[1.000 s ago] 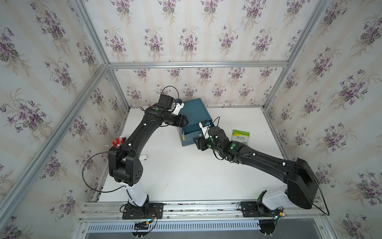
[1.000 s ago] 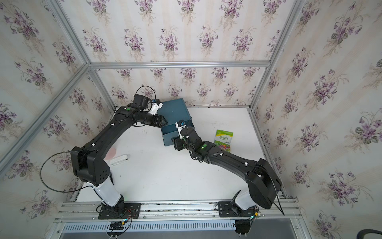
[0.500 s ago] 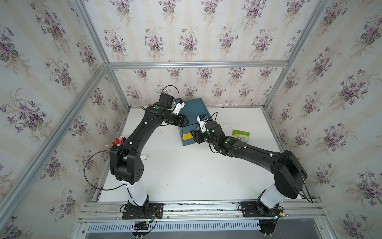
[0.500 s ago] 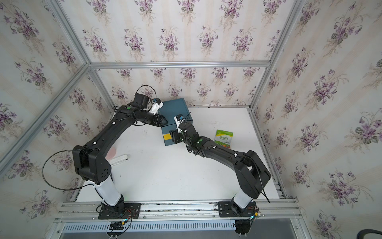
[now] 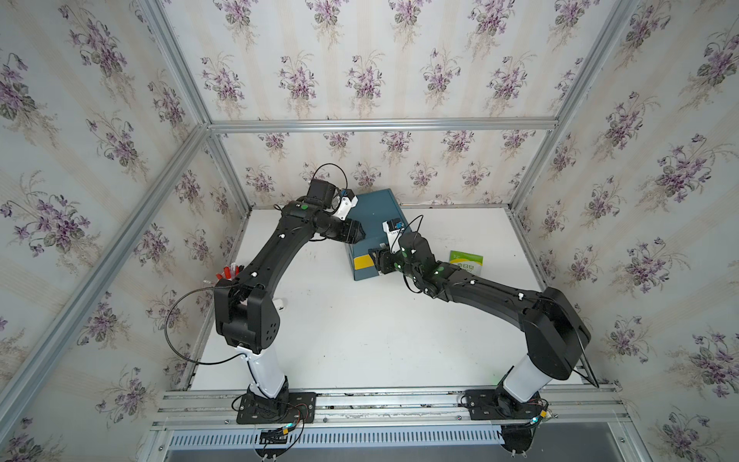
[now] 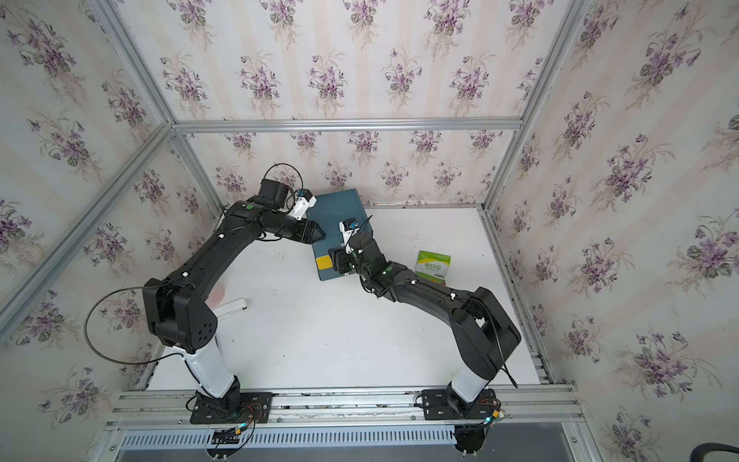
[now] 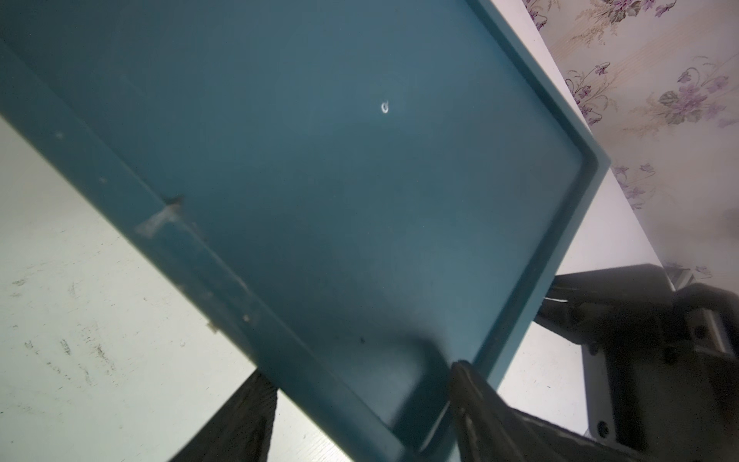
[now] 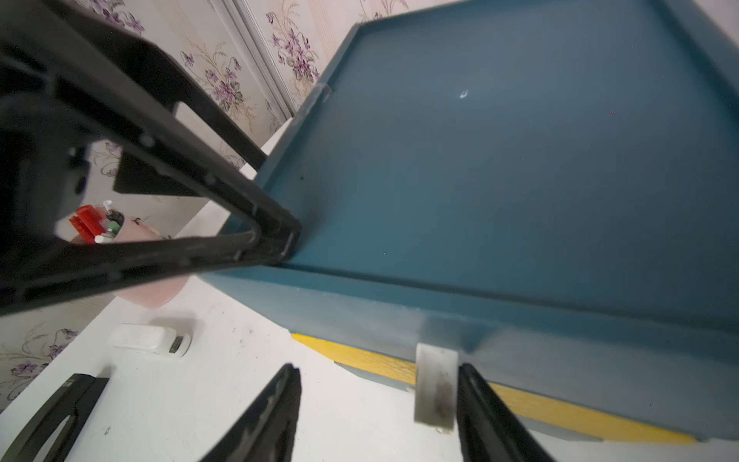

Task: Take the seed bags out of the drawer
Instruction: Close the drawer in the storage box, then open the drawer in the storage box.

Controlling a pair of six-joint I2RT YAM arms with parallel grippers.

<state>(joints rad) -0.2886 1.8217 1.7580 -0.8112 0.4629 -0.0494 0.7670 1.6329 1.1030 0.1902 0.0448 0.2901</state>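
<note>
Seed bag [image 5: 466,260], green and white, flat on bench [image 5: 360,340] beside blue drawer box [image 5: 376,208], near right hand [image 8: 378,374] but apart, off to its right. Right hand spread at yellow drawer front [image 8: 360,356], white pull tab [image 8: 436,384] against one finger. Left hand [image 7: 362,374] astride box corner; pinching or not, cannot tell.

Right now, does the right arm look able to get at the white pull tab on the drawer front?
Probably yes. The right end effector is open at the yellow drawer front of the blue cabinet, with the white pull tab between its fingers, close to one; nothing stands between.
</note>
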